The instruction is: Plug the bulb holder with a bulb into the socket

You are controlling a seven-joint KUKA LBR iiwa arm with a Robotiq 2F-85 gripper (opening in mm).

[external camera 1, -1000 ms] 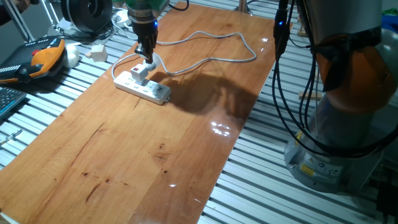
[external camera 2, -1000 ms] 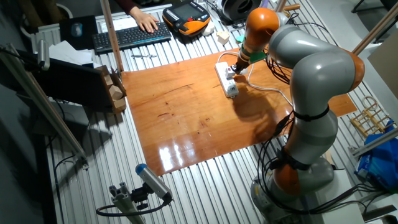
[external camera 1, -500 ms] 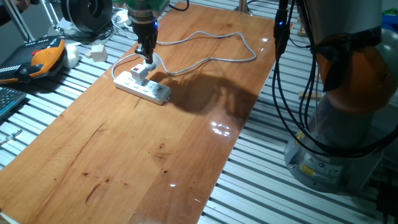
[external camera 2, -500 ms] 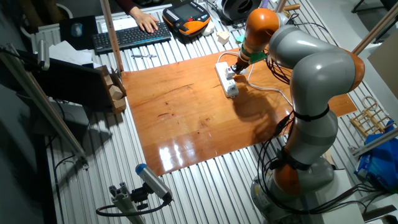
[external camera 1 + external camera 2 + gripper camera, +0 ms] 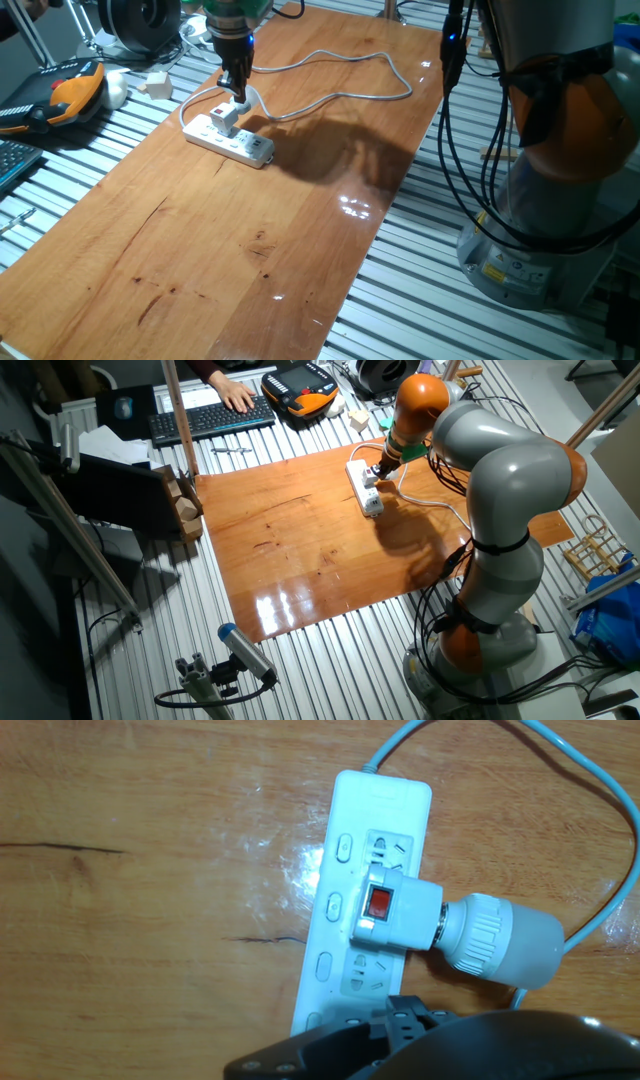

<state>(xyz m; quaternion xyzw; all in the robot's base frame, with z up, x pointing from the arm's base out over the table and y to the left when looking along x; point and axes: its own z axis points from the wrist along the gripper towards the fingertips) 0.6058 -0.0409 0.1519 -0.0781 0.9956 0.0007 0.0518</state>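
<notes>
The socket (image 5: pixel 252 149) (image 5: pixel 368 497) (image 5: pixel 336 815), a long white power strip, lies near the middle of the table's long left edge. The bulb holder (image 5: pixel 227 118) (image 5: pixel 371 474) (image 5: pixel 400 910) sits in one of its outlets, red switch up. In the hand view its white bulb (image 5: pixel 505 942) points right, off the strip's side. My gripper (image 5: pixel 237 94) (image 5: pixel 379 464) hangs just above the bulb end. No finger shows around the holder in the hand view. Only a dark part of the hand (image 5: pixel 480 1045) fills the bottom edge, and the gap between the fingers is too small to judge.
The strip's grey cable (image 5: pixel 340 60) loops across the far side of the table. A white cube block (image 5: pixel 157 83) and an orange pendant (image 5: pixel 75 90) lie left of the table. A person's hand (image 5: pixel 238 398) rests on a keyboard (image 5: pixel 205 420). The arm's base (image 5: pixel 550 200) stands on the right.
</notes>
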